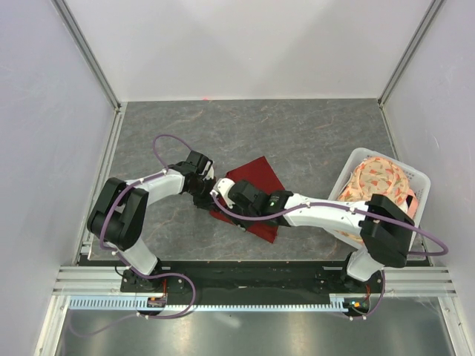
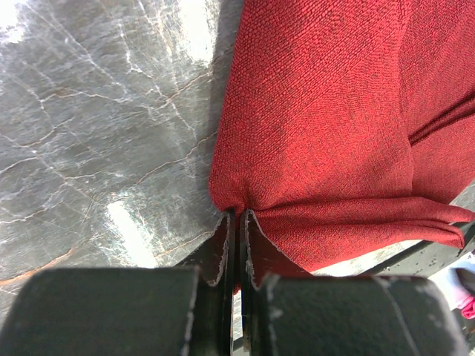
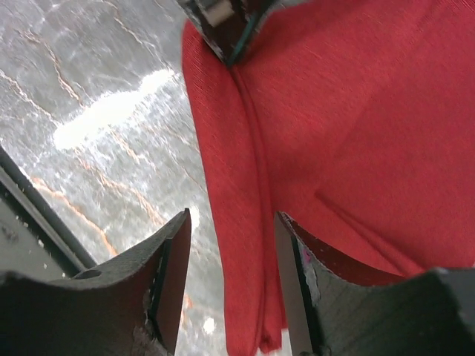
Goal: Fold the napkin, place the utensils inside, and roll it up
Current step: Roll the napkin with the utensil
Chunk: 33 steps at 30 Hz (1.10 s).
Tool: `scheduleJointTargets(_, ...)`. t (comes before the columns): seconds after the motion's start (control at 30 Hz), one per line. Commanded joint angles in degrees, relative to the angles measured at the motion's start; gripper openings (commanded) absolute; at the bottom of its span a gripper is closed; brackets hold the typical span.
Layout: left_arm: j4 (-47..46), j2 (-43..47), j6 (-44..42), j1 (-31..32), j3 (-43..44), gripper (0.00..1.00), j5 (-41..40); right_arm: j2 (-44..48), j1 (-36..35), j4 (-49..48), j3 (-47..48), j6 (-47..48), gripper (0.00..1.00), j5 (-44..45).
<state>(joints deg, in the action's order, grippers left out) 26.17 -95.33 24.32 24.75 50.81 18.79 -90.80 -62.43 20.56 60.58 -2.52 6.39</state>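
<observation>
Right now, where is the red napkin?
In the top view, the napkin lies centrally, left of the basket, its corner pinched by the left end effector.

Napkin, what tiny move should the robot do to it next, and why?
Probably close the right pincer on the fold of the napkin. The left pincer is shut on its edge, while the right one stands open with the fold lying between its fingers, not gripped.

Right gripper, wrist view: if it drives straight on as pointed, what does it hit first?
Most likely the dark red cloth napkin: its folded edge runs between the open fingers of the right gripper. Just beyond sits the left gripper, shut on that same fold. Depth is unclear.
</observation>
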Motion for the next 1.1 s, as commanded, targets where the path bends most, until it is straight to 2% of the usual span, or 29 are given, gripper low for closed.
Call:
scheduleJointTargets(0.0, 1.4, -3.4, -3.0, 0.0, -0.9, 0.02, -2.7, -2.1, -0.8, -6.8, -1.3, 2.0, 0.56, -1.2)
scheduleJointTargets(0.43, 1.4, -3.0, -3.0, 0.0, -1.1, 0.02, -2.7, -6.1, -0.8, -10.6, -4.5, 1.9, 0.56, -0.4)
scheduleJointTargets(0.8, 0.9, -2.0, -3.2, 0.0, -1.1, 0.02, -2.3, -11.9, 0.2, -8.1, -3.2, 1.3, 0.54, 0.8)
scheduleJointTargets(0.97, 0.5, 0.0, -2.3, -0.1, -0.5, 0.02, -2.9, -13.1, 1.4, -5.4, -2.7, 1.0, 0.31, -4.5)
scheduleJointTargets(1.07, 0.5, 3.0, -1.6, -0.8, 0.0, 0.16, -4.8, -13.1, 2.4, -4.5, -2.9, 1.0, 0.25, -10.8)
